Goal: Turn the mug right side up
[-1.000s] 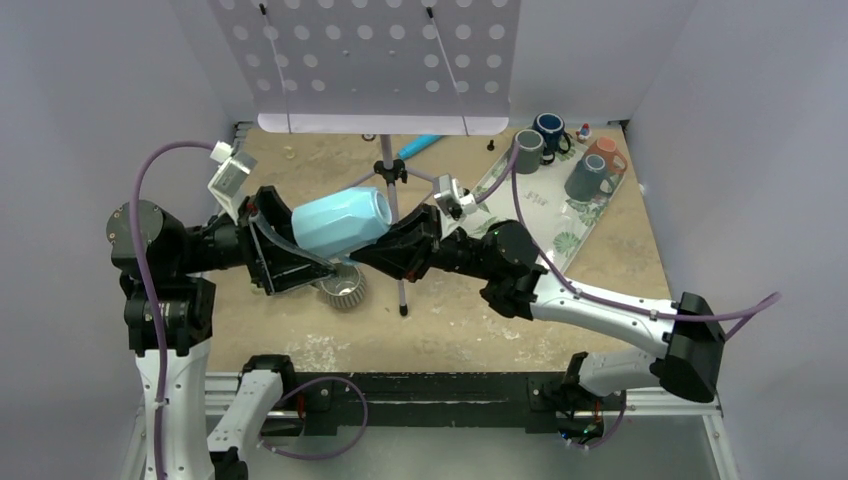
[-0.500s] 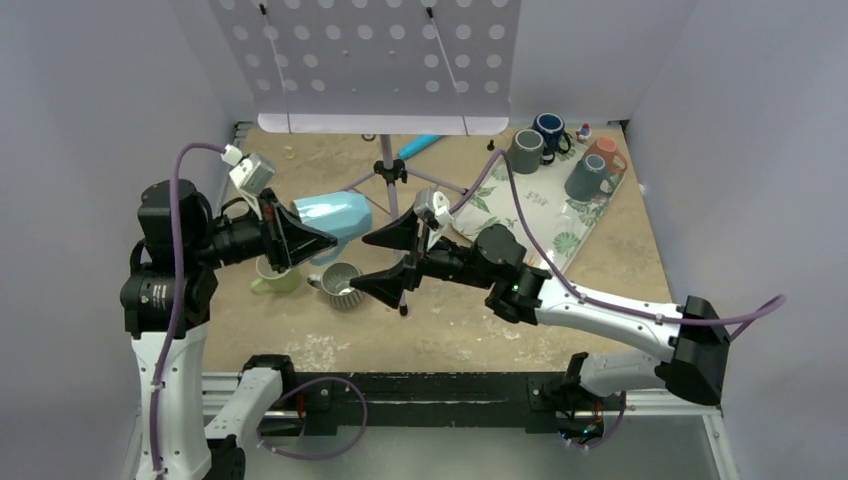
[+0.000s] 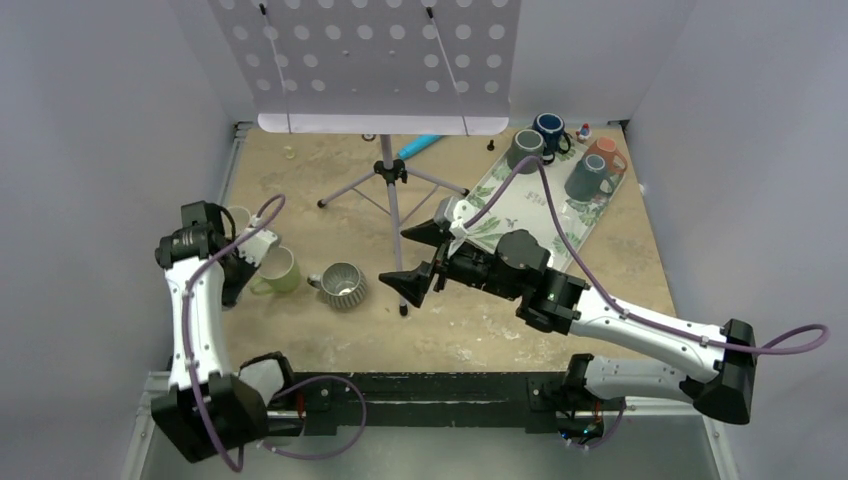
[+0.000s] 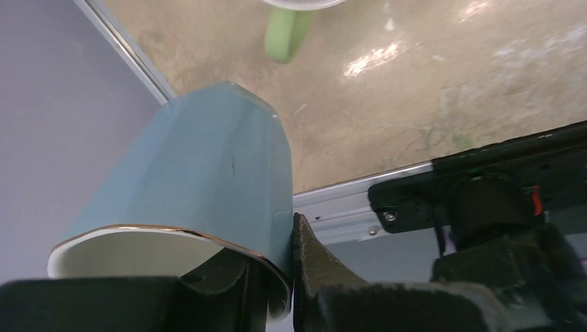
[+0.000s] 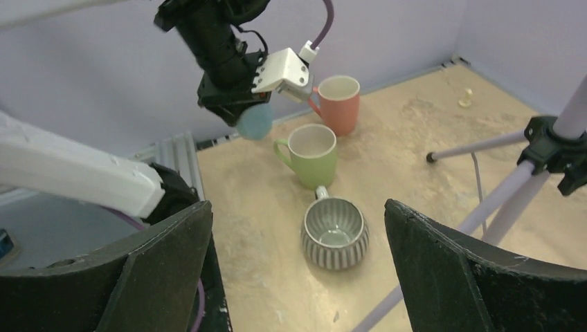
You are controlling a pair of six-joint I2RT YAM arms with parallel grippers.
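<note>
Left gripper (image 4: 275,266): jaws narrow, pinched on the rim wall of the blue mug (image 4: 201,173), one finger inside the mouth, one outside. The grip sits on one side of the rim only.

Blue mug: held in the air, nothing under it touching. It hangs over the near-left margin of the table (image 4: 415,104), close to the side wall and near the green mug (image 5: 311,152).

Long axis: runs from the rim at the jaws out to the base. The mouth faces back toward the gripper and the base faces away, down toward the table. From the right wrist, the base shows as a round blue disc below the left gripper, so the axis leans off vertical.

Right gripper (image 3: 418,258): jaws wide, holding nothing, well apart from the blue mug.

Progress, as judged: the flip looks largely done, mouth uppermost. What's left is to square the axis, lower the base onto the table, and let go.
</note>
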